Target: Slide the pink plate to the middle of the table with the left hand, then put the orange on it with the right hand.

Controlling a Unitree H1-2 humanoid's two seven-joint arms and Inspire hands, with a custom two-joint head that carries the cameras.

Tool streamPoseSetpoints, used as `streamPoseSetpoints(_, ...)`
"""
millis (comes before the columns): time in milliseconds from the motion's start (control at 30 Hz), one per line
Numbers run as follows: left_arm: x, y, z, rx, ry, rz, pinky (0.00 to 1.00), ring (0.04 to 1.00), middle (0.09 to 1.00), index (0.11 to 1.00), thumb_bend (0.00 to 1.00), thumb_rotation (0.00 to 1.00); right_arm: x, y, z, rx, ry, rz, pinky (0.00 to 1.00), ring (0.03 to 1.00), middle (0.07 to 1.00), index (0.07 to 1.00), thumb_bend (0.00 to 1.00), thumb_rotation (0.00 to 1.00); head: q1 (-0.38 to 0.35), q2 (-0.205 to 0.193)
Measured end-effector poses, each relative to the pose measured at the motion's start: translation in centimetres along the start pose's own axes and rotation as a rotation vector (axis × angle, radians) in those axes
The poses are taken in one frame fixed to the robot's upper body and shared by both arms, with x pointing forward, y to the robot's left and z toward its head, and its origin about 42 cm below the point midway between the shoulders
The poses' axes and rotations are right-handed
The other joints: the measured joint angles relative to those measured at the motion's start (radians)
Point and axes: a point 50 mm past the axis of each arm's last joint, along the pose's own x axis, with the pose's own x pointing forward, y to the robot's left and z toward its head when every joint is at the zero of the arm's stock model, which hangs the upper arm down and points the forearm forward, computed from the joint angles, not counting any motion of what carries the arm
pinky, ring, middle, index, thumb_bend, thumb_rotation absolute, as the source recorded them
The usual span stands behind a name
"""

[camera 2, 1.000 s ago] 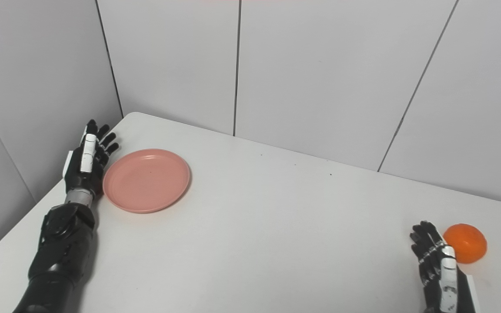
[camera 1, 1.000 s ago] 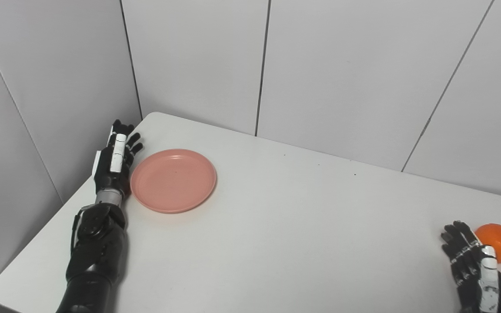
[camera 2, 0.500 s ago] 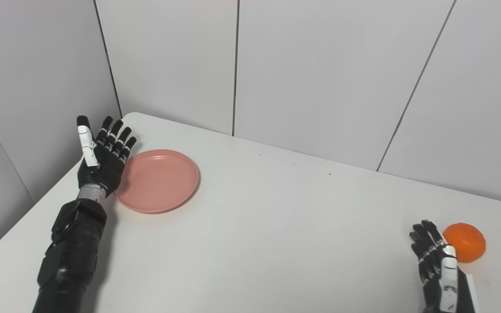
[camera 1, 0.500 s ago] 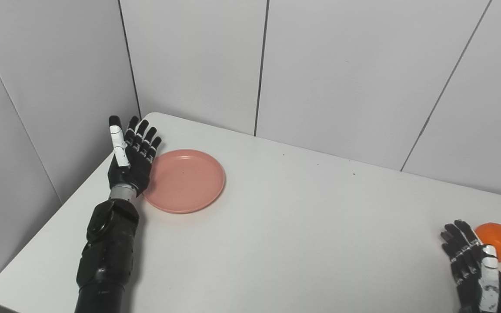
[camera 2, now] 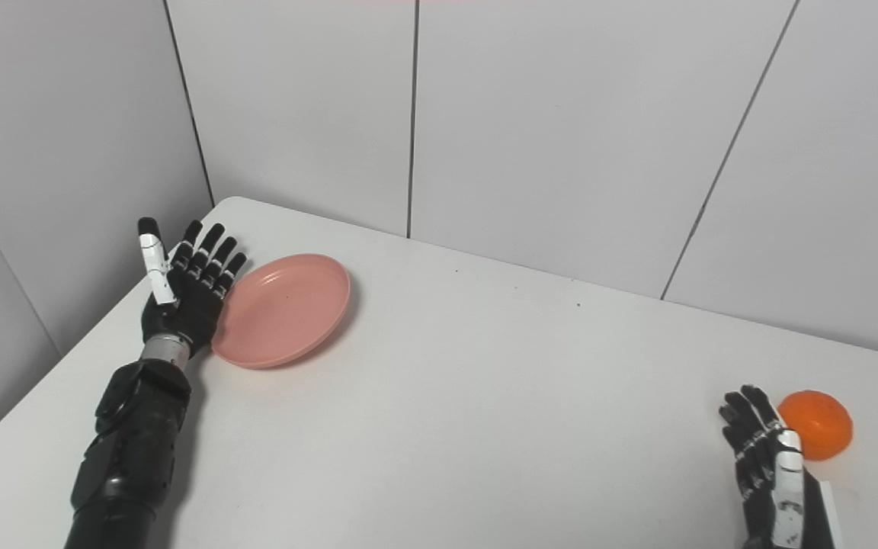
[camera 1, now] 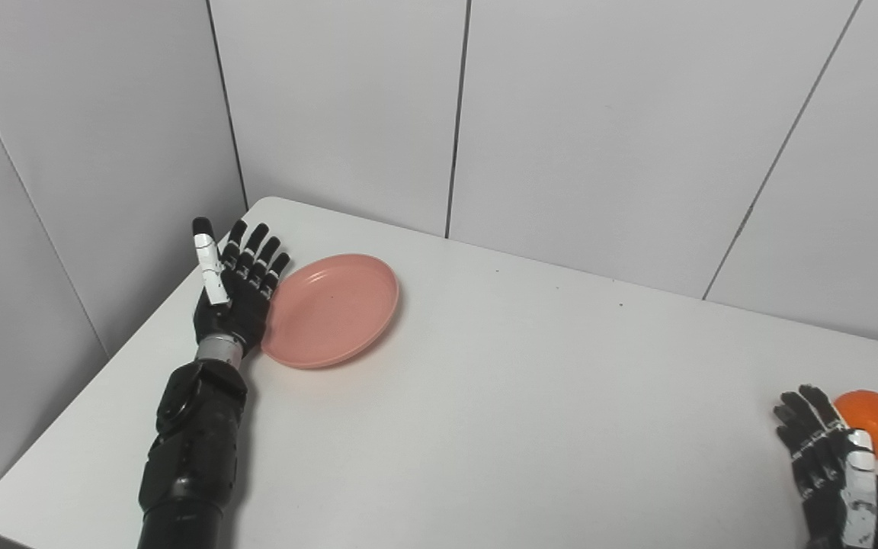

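**Plate shoved a short way and tipped; orange untouched**

Left hand (camera 1: pixel 235 286), left of centre in the frame, stands edge-on with fingers spread and straight, holding nothing, its palm side pressed to the left rim of the pink plate (camera 1: pixel 336 305). Compared with a second ago, the hand has swung in from beside the plate and pushed it a little toward frame centre. In the last half second the plate has also changed attitude: its right rim appears to have lifted, so it sits tilted rather than flat on the table (camera 1: pixel 500 396).

Assessment: the slide has begun but is far from done; the plate remains in the left part of the frame, well short of the table's middle. The tilt suggests the push is lifting rather than sliding, with a risk of flipping it.

Right hand (camera 2: pixel 770 465), lower right corner, lies open and empty just beside the orange (camera 2: pixel 816 425). Neither has moved; placing is not yet started.
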Motion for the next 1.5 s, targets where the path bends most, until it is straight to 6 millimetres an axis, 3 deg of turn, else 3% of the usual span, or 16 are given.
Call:
streamPoseSetpoints(467, -0.3, 0.3, -0.5, 0.000, 0.017, -0.005, 0.91, 0.960, 1.000, 1.000, 0.76, 0.89, 0.0, 0.0, 0.0, -0.004, 0.001, -0.007, 0.95, 0.894, 0.866, 0.875, 0.55, 0.93, -0.003, 0.006)
streamPoseSetpoints(667, -0.6, 0.2, -1.7, -0.008, 0.027, -0.009, 0.89, 0.957, 1.000, 1.000, 0.74, 0.87, 0.0, 0.0, 0.0, -0.004, 0.001, -0.009, 0.96, 0.895, 0.865, 0.873, 0.56, 0.93, -0.003, 0.005)
streamPoseSetpoints(1167, -0.5, 0.2, -2.0, 0.006, 0.026, -0.016, 0.89, 0.960, 0.996, 1.000, 0.73, 0.90, 0.0, 0.0, 0.0, -0.005, 0.001, -0.009, 0.97, 0.902, 0.866, 0.874, 0.56, 0.92, -0.003, 0.011)
streamPoseSetpoints(1333, -0.5, 0.1, -2.0, 0.025, 0.029, -0.009, 0.82, 0.913, 0.945, 1.000, 0.75, 0.89, 0.0, 0.0, 0.0, -0.008, 0.002, -0.009, 0.96, 0.893, 0.858, 0.870, 0.55, 0.91, -0.003, 0.011)
streamPoseSetpoints(1500, -0.6, -0.2, -2.2, 0.036, 0.028, 0.007, 0.85, 0.910, 0.937, 1.000, 0.76, 0.89, 0.0, 0.0, 0.0, -0.008, 0.002, -0.009, 0.96, 0.891, 0.853, 0.870, 0.57, 0.89, -0.006, 0.011)
